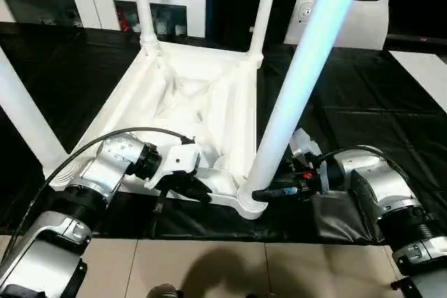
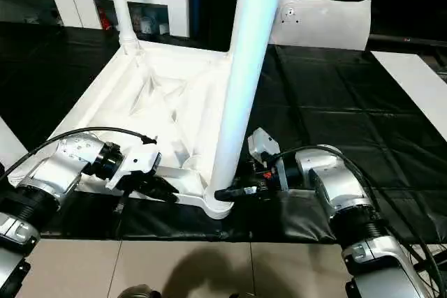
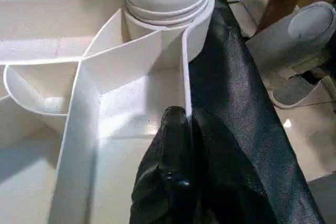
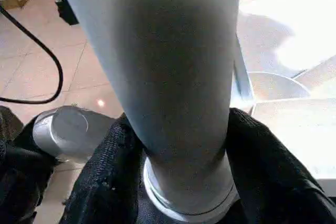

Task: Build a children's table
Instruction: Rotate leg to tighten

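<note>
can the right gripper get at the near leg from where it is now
Probably yes, it is already there. The right gripper has a black finger on each side of the near leg, just above its socket in the upturned tabletop, and nothing stands between them.

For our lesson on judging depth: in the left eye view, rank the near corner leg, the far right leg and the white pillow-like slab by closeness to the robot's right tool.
1. Near corner leg: between the fingers of the right tool, at its base.
2. Far right leg: at the tabletop's far corner.
3. White pillow-like slab: behind the mat, far right.
</note>
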Available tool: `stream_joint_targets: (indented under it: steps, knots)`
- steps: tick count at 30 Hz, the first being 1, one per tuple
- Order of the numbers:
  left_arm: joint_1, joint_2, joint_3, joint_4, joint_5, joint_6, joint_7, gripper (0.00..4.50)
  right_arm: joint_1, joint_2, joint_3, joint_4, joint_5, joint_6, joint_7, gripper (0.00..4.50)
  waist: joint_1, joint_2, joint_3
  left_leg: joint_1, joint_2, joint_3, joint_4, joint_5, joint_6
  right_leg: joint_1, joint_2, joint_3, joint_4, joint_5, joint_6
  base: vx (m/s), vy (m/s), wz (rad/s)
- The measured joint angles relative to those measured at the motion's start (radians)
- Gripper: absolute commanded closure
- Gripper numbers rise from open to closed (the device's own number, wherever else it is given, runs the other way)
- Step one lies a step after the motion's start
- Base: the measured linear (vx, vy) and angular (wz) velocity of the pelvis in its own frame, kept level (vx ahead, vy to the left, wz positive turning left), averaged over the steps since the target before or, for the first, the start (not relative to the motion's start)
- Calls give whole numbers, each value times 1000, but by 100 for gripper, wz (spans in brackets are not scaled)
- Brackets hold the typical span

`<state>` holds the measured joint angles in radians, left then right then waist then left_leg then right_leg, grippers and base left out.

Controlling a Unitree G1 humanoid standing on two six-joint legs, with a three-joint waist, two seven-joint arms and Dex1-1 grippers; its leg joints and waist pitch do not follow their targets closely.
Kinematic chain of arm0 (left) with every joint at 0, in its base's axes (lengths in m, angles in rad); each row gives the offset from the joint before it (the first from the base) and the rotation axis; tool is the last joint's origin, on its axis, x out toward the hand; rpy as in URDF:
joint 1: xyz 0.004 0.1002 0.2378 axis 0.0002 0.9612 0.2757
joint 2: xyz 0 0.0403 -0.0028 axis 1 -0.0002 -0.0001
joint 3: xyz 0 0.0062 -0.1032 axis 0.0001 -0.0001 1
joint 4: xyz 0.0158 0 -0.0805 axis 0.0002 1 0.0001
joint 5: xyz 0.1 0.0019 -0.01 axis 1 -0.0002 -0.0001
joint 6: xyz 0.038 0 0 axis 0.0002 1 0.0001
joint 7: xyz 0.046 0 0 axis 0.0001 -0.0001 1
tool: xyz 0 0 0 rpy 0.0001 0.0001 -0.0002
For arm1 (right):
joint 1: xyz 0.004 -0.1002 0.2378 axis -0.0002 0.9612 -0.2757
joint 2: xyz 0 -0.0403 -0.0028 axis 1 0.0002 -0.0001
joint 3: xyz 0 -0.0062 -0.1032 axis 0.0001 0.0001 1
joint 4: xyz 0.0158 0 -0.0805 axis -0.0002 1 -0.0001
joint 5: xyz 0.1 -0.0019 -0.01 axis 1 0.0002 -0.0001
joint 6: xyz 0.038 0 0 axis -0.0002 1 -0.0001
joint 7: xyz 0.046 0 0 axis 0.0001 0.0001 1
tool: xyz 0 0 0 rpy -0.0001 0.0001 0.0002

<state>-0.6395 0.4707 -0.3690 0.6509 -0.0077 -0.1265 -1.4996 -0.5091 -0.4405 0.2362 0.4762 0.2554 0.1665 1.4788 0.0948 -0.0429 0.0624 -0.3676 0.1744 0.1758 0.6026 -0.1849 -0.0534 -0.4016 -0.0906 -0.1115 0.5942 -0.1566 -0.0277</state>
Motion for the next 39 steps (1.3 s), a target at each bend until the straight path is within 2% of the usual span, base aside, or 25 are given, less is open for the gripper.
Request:
stream_joint_targets:
  steps: [5, 8, 10, 14, 18, 20, 22, 24, 28, 29, 32, 36, 37, 39]
  knots:
    - [2, -18, 4, -17, -4, 85, 33, 450, 59, 4, -36, -76, 14, 68, -65, 251, 7, 0, 0, 1, 0, 0, 0, 0, 0, 1, 0, 0, 0, 0, 0, 0, 0, 0]
    - [4, -36, 19, -32, 3, 163, 99, 450, 89, 34, -64, -115, 10, 105, -173, 251, -2, 0, 0, 3, 0, 0, 0, 0, 0, 3, 0, 0, 0, 0, 0, 0, 0, 0]
    - [9, -45, 38, -45, 4, 228, 154, 450, 99, 67, -89, -123, 5, 127, -271, 251, -15, 0, 0, 4, 0, 0, 1, 1, -1, 3, 0, -1, -1, 0, 0, 0, 0, 0]
    - [9, -96, 80, -58, 15, 350, 294, 450, 100, 165, -160, -118, -29, 164, -502, 252, -61, 0, -1, 4, 1, -2, 1, 1, -1, 4, -1, -9, -12, 0, 0, 0, 0, 0]
    - [0, -191, 135, -59, 29, 472, 496, 450, 59, 302, -220, -80, -94, 183, -817, 253, -100, 1, -1, 2, 2, -5, 3, 0, -1, 6, -2, -18, -24, 0, 0, 0, 0, 0]
    - [-6, -224, 148, -58, 34, 499, 564, 450, 36, 345, -238, -58, -108, 187, -922, 254, -112, 4, 0, 1, 3, -7, 2, 0, -1, 10, -3, -25, -34, 0, 0, 0, 0, 0]
    - [-9, -255, 160, -55, 37, 521, 627, 450, 12, 381, -253, -30, -114, 185, -1015, 254, -120, 10, 3, 2, 8, -9, 1, 0, 0, 19, -5, -40, -49, 0, 0, 0, 0, 0]
    - [-21, -289, 177, -44, 42, 537, 700, 450, -26, 435, -283, 10, -135, 175, -1125, 254, -127, 13, 5, 0, 10, -8, 1, 0, 0, 20, -5, -42, -55, 0, 0, 0, 0, 0]
    - [-26, -317, 181, -48, 45, 544, 749, 450, -42, 469, -306, 38, -153, 133, -1201, 254, -125, 13, 5, 0, 7, -7, 0, -1, 1, 18, -5, -37, -53, 2, -3, 0, 0, 0]
    - [-26, -319, 182, -50, 45, 544, 750, 450, -42, 469, -306, 38, -153, 125, -1205, 184, -123, 13, 5, 0, 7, -6, 0, -1, 2, 17, -5, -36, -51, 4, -7, 56, -11, 0]
    - [-26, -317, 182, -62, 45, 542, 748, 450, -40, 476, -306, 33, -150, 108, -1205, 177, -114, 13, 5, 0, 5, -3, -2, -4, 4, 13, -5, -29, -46, 23, -7, 39, -12, 1]
    - [-13, -268, 153, -89, 46, 485, 673, 450, 15, 447, -291, -26, -139, 74, -1094, 127, -93, 14, 5, -2, 6, 0, -7, -3, 4, -5, -2, -17, -20, 17, -6, 52, -57, -2]
    - [-9, -257, 149, -89, 46, 467, 655, 450, 23, 437, -283, -33, -138, 69, -1068, 127, -91, 14, 5, -2, 6, 0, -7, -3, 5, -7, -2, -17, -15, 13, -6, 17, -54, -3]
    - [-1, -239, 145, -89, 46, 439, 627, 450, 35, 417, -269, -40, -133, 62, -1026, 96, -88, 15, 4, -1, 8, 0, -9, -2, 5, -7, 0, -17, -14, 11, -9, 0, 0, 0]
